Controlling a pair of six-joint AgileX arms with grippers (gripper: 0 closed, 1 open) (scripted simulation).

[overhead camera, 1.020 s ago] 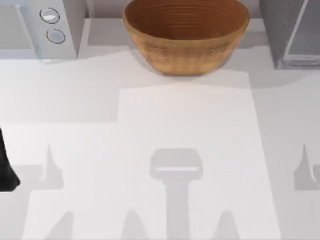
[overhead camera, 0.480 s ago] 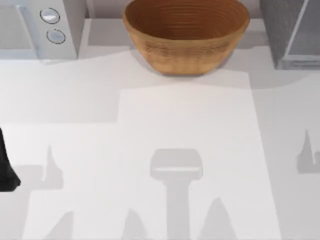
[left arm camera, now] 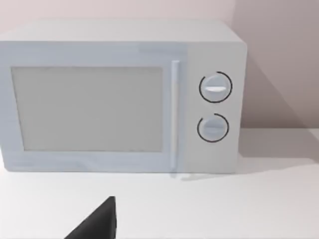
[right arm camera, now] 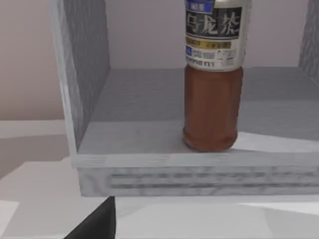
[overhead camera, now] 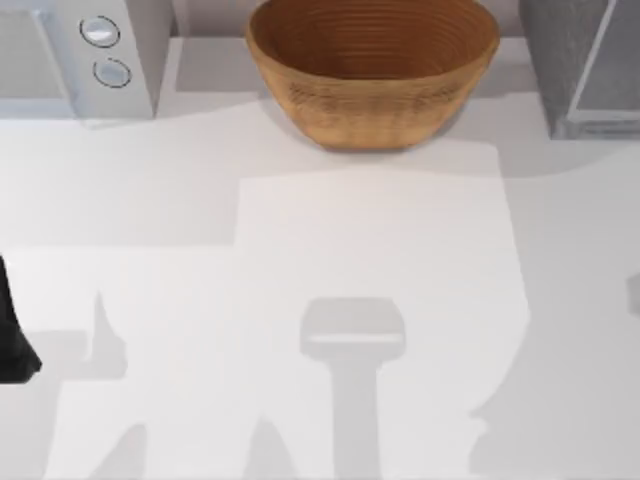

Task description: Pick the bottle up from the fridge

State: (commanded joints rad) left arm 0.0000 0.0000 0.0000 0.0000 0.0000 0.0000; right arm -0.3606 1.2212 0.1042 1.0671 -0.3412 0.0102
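White counter [overhead camera: 200,200] carries the fridge [overhead camera: 580,65] at its right rear, a microwave [left arm camera: 119,94] left, a wicker basket [overhead camera: 372,70] between; the bottle [right arm camera: 212,104] stands upright on the fridge's floor; left gripper [overhead camera: 12,330] at the left edge, whether spread or pressed together I cannot tell

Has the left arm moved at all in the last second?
No. The left arm sits at the top view's left edge, in the same spot below the microwave as in both earlier pictures.

You see a wicker basket [overhead camera: 372,70] at the table's [overhead camera: 300,230] back centre, white microwave [left arm camera: 119,97] back left, door shut.
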